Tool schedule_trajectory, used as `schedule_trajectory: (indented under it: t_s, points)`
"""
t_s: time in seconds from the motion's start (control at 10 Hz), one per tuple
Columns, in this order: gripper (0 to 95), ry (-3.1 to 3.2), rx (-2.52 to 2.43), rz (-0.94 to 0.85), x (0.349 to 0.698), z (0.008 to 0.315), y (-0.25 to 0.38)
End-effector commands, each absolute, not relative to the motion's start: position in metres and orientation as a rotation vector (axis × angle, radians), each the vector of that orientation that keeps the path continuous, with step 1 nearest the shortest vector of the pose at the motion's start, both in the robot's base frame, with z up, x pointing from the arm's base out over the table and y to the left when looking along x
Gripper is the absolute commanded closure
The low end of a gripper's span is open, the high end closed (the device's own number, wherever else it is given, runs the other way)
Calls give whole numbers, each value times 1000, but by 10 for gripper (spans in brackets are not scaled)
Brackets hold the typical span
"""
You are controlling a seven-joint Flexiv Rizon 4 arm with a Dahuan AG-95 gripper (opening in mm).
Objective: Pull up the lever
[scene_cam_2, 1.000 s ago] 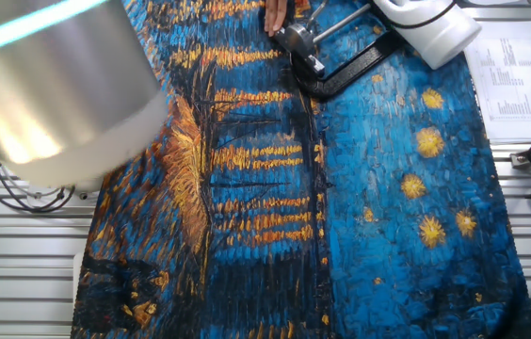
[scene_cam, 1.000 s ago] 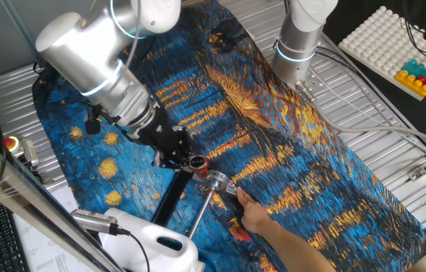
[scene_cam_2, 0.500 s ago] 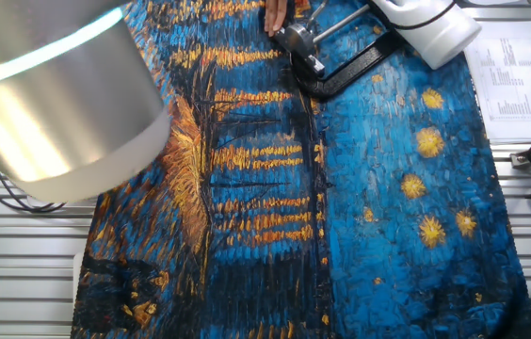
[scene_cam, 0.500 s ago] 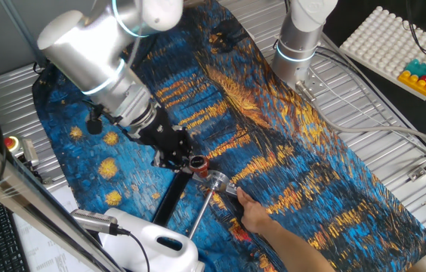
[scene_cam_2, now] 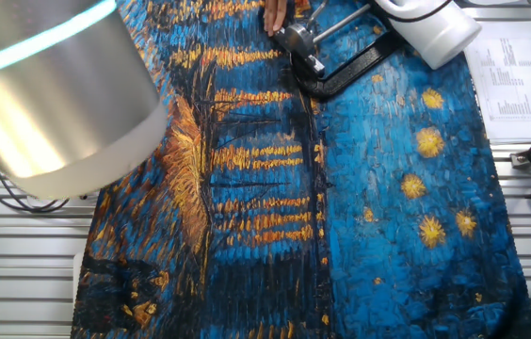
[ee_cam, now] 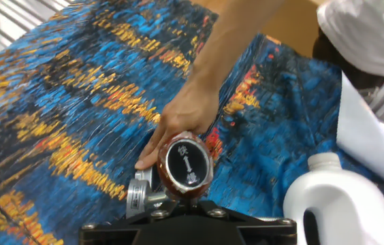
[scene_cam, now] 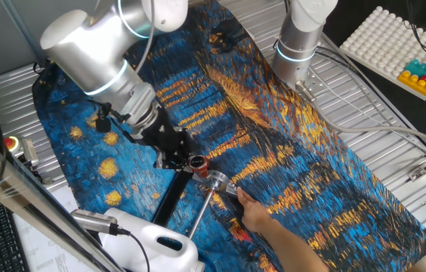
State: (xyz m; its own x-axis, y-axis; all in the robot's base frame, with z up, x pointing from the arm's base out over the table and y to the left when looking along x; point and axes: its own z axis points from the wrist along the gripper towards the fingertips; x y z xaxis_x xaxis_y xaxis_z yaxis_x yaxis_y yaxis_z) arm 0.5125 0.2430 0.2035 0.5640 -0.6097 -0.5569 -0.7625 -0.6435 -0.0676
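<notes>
The lever (scene_cam: 199, 162) is a short rod with a dark-red knob, joined to a silver pivot hub (scene_cam: 217, 181) on the blue patterned cloth. My gripper (scene_cam: 190, 161) reaches down from the left and is closed at the side of the knob. In the hand view the knob (ee_cam: 188, 163) shows a black face with white marks just above my gripper (ee_cam: 188, 196), with the hub (ee_cam: 139, 194) to its left. A person's hand (scene_cam: 255, 216) rests on the fixture beside the hub and also shows in the hand view (ee_cam: 185, 112). In the other fixed view the hub (scene_cam_2: 294, 40) lies at the top edge.
A long plain silver rod (scene_cam: 198, 213) and a flat black bar (scene_cam: 168, 198) run from the hub toward the front. A white jug (scene_cam: 152, 245) stands at the front left. A second robot base (scene_cam: 300, 41) stands at the back. A white peg tray (scene_cam: 394, 41) is at the right.
My arm's upper links have shifted slightly up and to the right. The gripper stays at the knob, and the lever and the hand have not visibly moved.
</notes>
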Motion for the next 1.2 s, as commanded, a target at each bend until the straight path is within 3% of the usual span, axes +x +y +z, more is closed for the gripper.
schedule_trajectory:
  t_s: [0.1, 0.4, 0.5, 1.2]
  points:
    - [760, 1101, -2485, 738, 513, 204, 243]
    - [760, 1093, -2441, 766, 502, 201, 244]
    - [950, 1106, -2433, 770, 496, 202, 245]
    - [950, 1187, -2398, 783, 481, 207, 277]
